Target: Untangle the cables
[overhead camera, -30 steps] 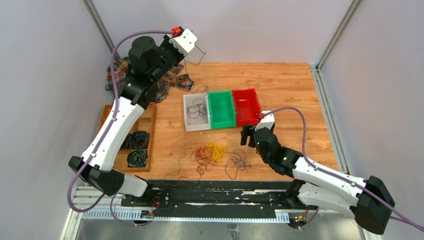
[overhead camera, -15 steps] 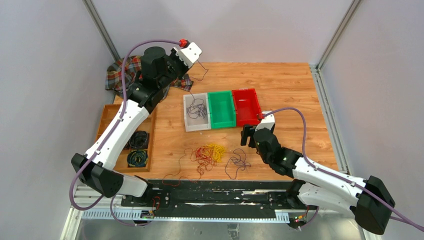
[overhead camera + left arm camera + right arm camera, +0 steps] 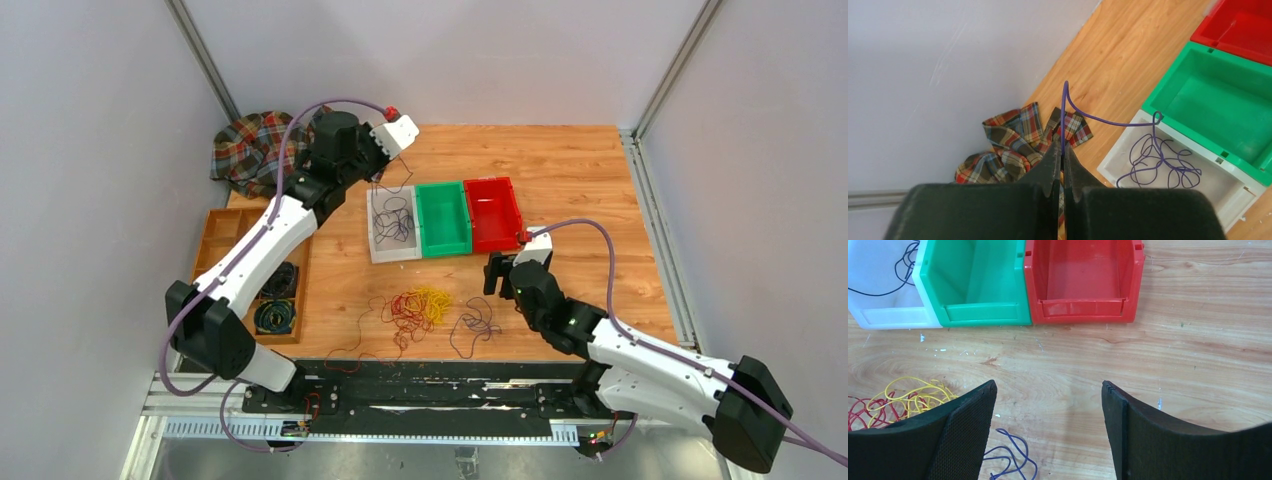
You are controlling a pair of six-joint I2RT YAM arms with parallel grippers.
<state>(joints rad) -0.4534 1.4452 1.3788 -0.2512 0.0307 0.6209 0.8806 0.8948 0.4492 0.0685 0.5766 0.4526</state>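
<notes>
So, the purple cable (image 3: 1118,124) is pinched tight between the fingers of my left gripper (image 3: 1063,149), up behind the far end of the white bin (image 3: 1125,145). It loops up from the tips, runs across and drops into the bin, where more purple strands (image 3: 395,218) lie coiled.

The rest of the cables (image 3: 418,306), a red and yellow knot, sit on the table (image 3: 570,170) in front of the white bin. A loose purple one (image 3: 476,322) lies just right of them.

My right gripper (image 3: 1048,390) hangs wide apart, holding nothing, over bare wood in front of the red bin (image 3: 1083,307). That's two along from the white bin, with the green bin (image 3: 980,311) between.

Plaid cloth (image 3: 250,150) lies behind and left of the white bin, and the wooden tray (image 3: 212,240) is off to its left.
</notes>
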